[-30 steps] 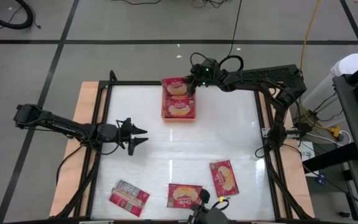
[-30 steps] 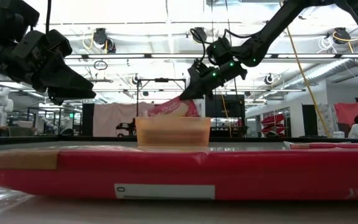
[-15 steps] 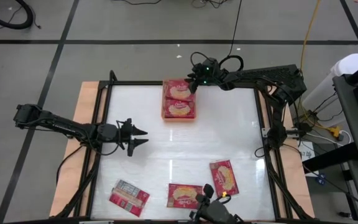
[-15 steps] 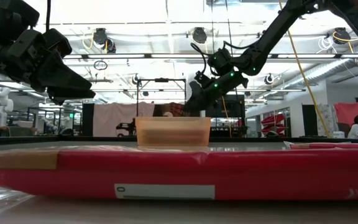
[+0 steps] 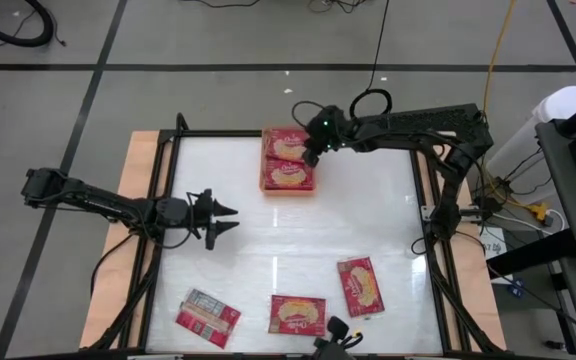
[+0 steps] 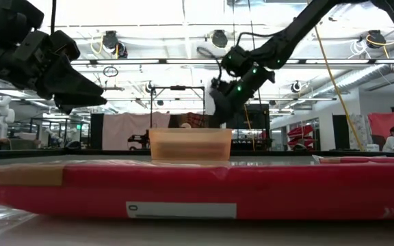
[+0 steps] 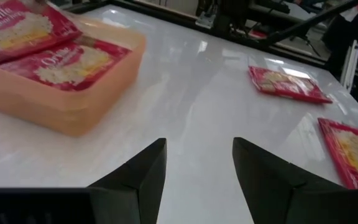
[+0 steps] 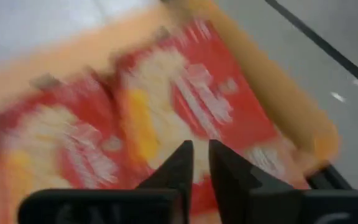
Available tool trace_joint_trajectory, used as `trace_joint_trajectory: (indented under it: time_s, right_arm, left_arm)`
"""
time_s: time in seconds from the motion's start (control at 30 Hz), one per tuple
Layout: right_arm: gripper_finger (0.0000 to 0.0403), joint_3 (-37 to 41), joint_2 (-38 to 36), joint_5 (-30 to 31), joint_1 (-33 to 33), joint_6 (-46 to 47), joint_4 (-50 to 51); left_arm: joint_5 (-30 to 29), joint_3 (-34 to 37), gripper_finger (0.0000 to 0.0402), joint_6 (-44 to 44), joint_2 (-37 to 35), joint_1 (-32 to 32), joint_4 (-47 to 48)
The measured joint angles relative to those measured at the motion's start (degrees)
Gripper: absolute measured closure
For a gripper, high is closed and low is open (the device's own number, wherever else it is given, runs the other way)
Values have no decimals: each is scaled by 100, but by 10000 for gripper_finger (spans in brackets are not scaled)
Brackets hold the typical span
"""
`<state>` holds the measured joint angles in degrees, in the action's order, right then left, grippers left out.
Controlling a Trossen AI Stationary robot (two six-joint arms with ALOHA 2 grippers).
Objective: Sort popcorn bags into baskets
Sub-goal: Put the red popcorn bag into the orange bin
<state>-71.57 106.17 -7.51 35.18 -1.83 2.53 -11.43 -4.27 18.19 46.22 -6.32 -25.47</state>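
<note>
The orange basket stands at the table's far middle. Two red popcorn bags lie flat in it side by side, picture up: one in the far half, one in the near half. My right gripper hangs over the basket's right rim, slanting down. Its fingers are shut with nothing between them, above the bags. In the low view its fingertips reach down to the basket's rim. My left gripper waits open at the table's left middle, above the table.
Three more popcorn bags lie flat near the front edge: one at the left with a greyish panel up, one in the middle, one farther right. White tabletop lies between them and the basket. A black frame runs round the table.
My right gripper held a bag tilted over the basket's far half and has let it go. The bag has fallen flat into the far half. The gripper has then tipped further down and moved a little toward the near edge, along the basket's right rim.
</note>
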Motion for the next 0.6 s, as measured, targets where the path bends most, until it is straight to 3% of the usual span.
trace_joint_trajectory:
  time_s: [0.2, 0.6]
  right_arm:
    - [399, -4, 59, 300, 186, -399, 182]
    - [398, -7, 411, 311, 433, -708, -306]
  left_arm:
    - [18, 0, 215, -160, 0, 135, -137]
    - [108, 0, 215, -424, 0, 470, -186]
